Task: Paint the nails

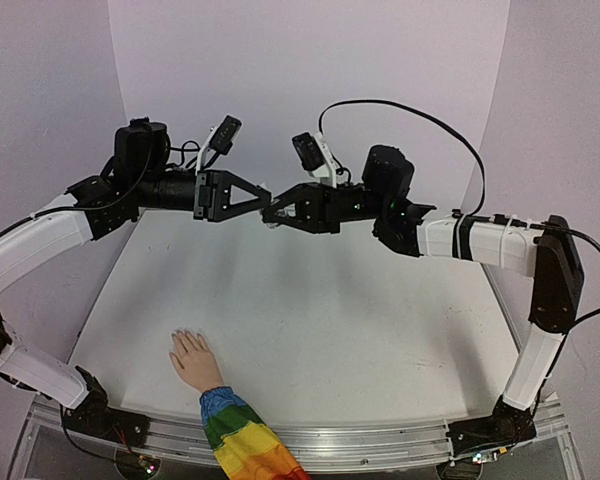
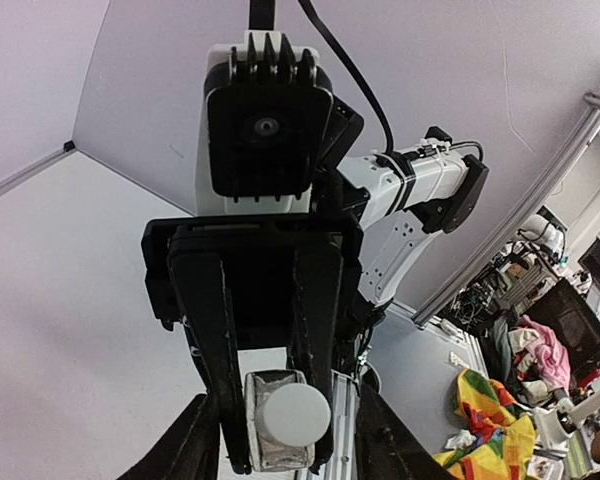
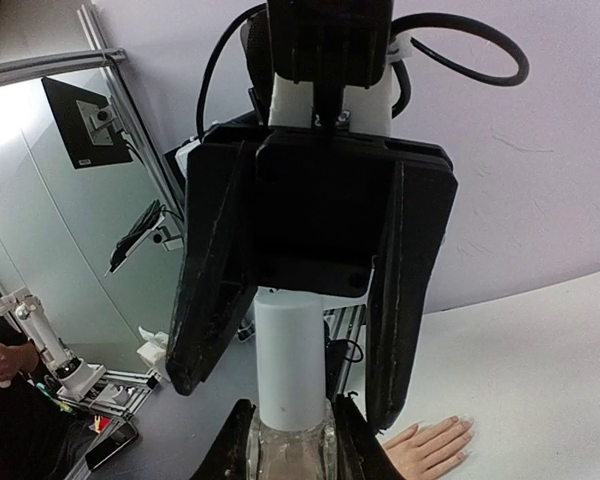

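Observation:
High over the table, my two grippers meet tip to tip. My right gripper is shut on the glass body of a small clear bottle whose white cap points at the other arm. The fingers of my left gripper stand open on either side of that cap, with a gap on each side. The mannequin hand lies flat near the table's front left. Its pale nails point toward the back of the table, far below both grippers.
The hand's rainbow-striped sleeve hangs over the aluminium rail at the table's near edge. White walls stand behind and at both sides. A black cable loops above my right arm.

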`<action>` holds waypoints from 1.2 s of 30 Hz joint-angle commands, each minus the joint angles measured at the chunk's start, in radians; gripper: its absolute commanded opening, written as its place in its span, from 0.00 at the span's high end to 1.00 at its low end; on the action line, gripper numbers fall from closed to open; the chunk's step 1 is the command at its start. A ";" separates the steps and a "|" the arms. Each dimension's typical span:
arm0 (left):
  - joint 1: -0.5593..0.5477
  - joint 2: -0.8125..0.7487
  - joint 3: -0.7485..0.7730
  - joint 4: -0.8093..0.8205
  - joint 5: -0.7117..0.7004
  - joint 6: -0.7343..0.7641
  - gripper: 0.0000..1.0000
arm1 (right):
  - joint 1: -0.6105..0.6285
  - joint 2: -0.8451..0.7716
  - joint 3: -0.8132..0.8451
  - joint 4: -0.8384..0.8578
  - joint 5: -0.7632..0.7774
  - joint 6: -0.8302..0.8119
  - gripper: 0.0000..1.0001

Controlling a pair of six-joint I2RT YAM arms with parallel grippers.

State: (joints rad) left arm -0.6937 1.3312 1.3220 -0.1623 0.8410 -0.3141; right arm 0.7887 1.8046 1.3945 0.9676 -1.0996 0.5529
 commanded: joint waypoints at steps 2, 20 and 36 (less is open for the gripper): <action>-0.003 -0.001 0.073 0.073 0.027 -0.013 0.59 | -0.001 -0.004 0.029 0.097 -0.034 0.021 1.00; -0.024 -0.014 0.011 0.036 -0.333 0.014 1.00 | 0.058 -0.089 -0.010 -0.319 0.844 -0.350 1.00; -0.021 0.040 0.128 -0.251 -0.586 -0.004 0.99 | 0.283 -0.032 -0.028 -0.232 1.442 -0.740 1.00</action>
State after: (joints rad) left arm -0.7235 1.3983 1.4014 -0.3901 0.2832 -0.3328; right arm 1.1019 1.8103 1.3434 0.7551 0.4000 -0.1886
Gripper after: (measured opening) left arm 0.152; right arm 0.225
